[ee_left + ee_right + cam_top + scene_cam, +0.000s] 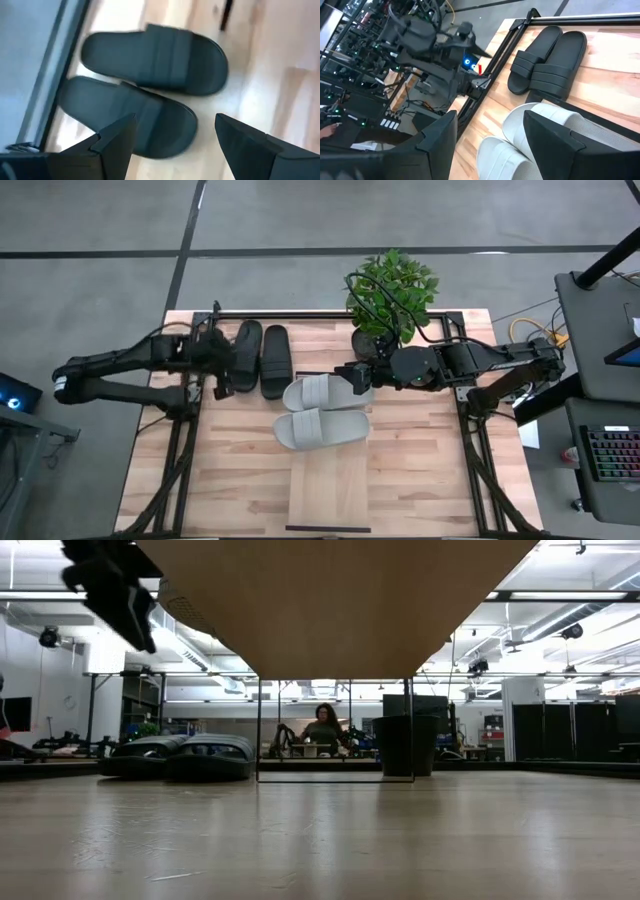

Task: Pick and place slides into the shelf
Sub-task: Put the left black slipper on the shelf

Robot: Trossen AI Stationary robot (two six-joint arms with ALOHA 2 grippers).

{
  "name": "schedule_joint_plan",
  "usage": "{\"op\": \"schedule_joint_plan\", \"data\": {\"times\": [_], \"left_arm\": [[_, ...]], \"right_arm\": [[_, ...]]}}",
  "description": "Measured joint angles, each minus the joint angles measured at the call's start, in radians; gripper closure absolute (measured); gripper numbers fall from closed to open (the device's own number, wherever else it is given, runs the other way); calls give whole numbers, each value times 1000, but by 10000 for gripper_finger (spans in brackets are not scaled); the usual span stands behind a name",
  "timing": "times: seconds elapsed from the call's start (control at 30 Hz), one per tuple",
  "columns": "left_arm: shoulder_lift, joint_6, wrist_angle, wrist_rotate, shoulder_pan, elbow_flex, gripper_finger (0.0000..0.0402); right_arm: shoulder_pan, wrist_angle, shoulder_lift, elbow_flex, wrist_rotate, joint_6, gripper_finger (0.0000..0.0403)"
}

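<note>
High view: left gripper (222, 375) spread beside black slides (262, 357); right gripper (352, 377) spread over grey slides (322, 412). Low view shows seated person (323, 730).

Open-plan robotics lab or workshop. Grey concrete floor (90, 220) with dark seams around the wooden bench (420, 470). Exposed ceiling, ducts and strip lights (560, 600) overhead. Beyond the bench's far edge, a person (323, 730) sits at a desk among black racks. By the bench's right edge, a side desk with a backlit keyboard (607, 455); loose cables and lit electronics (350, 75) beside the left edge.
</note>
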Motion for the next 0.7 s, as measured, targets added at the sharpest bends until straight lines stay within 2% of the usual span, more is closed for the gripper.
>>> {"op": "schedule_joint_plan", "data": {"times": [0.13, 0.3, 0.53, 0.7], "left_arm": [[26, 63, 39, 49, 113, 30, 146], [43, 114, 101, 239, 283, 23, 146], [116, 202, 98, 469, 496, 22, 146], [196, 250, 92, 586, 623, 22, 146]], "right_arm": [[0, 0, 0, 0, 0, 0, 183], [0, 0, 0, 0, 0, 0, 183], [0, -1, 0, 0, 0, 0, 184], [0, -1, 0, 0, -1, 0, 184]]}}
